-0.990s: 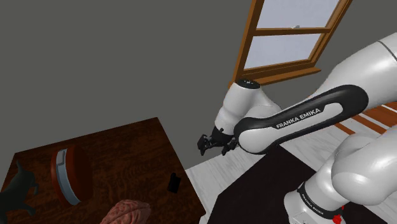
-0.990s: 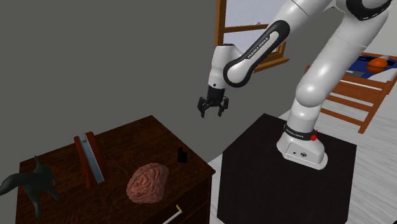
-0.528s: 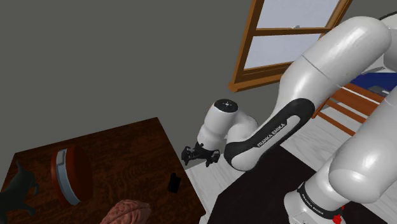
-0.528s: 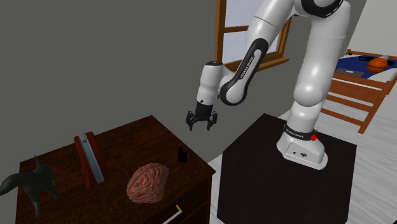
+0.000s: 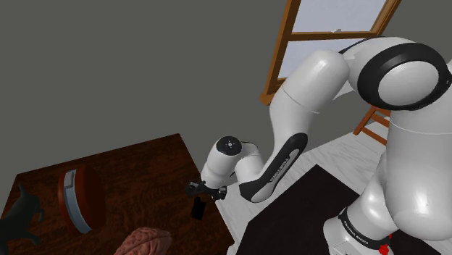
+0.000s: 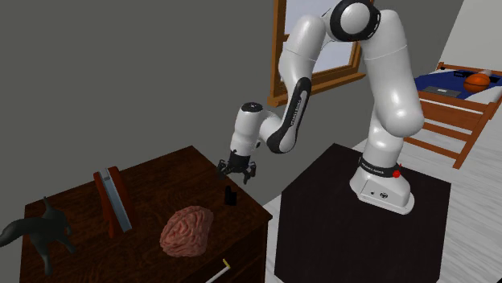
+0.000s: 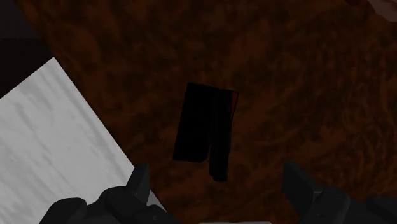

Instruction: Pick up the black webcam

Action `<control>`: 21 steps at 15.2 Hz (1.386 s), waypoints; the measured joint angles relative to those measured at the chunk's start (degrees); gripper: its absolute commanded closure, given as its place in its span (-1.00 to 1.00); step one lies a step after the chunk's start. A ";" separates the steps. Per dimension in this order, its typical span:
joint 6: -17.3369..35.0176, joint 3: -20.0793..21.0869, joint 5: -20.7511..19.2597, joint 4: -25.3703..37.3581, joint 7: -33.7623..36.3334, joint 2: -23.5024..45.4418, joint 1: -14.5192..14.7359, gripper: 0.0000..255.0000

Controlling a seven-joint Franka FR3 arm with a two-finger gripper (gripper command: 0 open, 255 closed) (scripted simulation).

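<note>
**Gripper poised over black webcam, fingers wide apart**

Shoulder view: the white arm bends down from the stand at the lower right to the dark wooden table. The gripper hangs just above the black webcam without touching it. The webcam stands near the table's right edge. Farther left on the table are a pink brain model, a round red object with a pale band, and a black animal figure at the far left.

Second exterior view: the gripper points down over the table's right side. The black webcam stands upright just below it and a little to the left, with a small gap between them. The brain model lies nearer and to the left of the webcam, apart from it.

Wrist view: the two fingers are spread wide. The black webcam sits on the wood ahead of the gap between them. It is nearer one finger than the other and touches neither. The table's edge runs close beside it, with pale floor beyond.
</note>
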 measured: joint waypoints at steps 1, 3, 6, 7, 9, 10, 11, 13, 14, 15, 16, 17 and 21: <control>0.35 -1.64 -0.68 2.41 1.59 2.38 1.88 -1.00; 1.24 -3.79 -1.54 4.52 3.54 4.81 4.23 -1.00; 2.96 -6.27 -2.66 5.84 5.22 7.35 6.54 -1.00; 3.66 -7.12 -3.04 6.08 5.69 8.14 7.24 -1.00; 4.86 -8.68 -3.57 7.04 6.61 10.02 8.74 -1.00; 5.14 -9.02 -3.66 7.36 6.79 10.58 9.08 -1.00; 5.36 -9.28 -3.75 7.45 6.91 10.83 9.29 1.00; 5.52 -9.45 -3.81 7.53 6.97 11.01 9.41 1.00; 5.56 -9.48 -3.81 7.58 6.98 11.01 9.42 1.00; 5.56 -9.50 -3.81 7.60 6.98 11.02 9.41 1.00; 5.59 -9.52 -3.82 7.61 6.99 11.01 9.42 1.00; 5.60 -9.53 -3.82 7.59 6.99 10.99 9.42 1.00; 5.59 -9.54 -3.81 7.65 6.99 11.05 9.42 1.00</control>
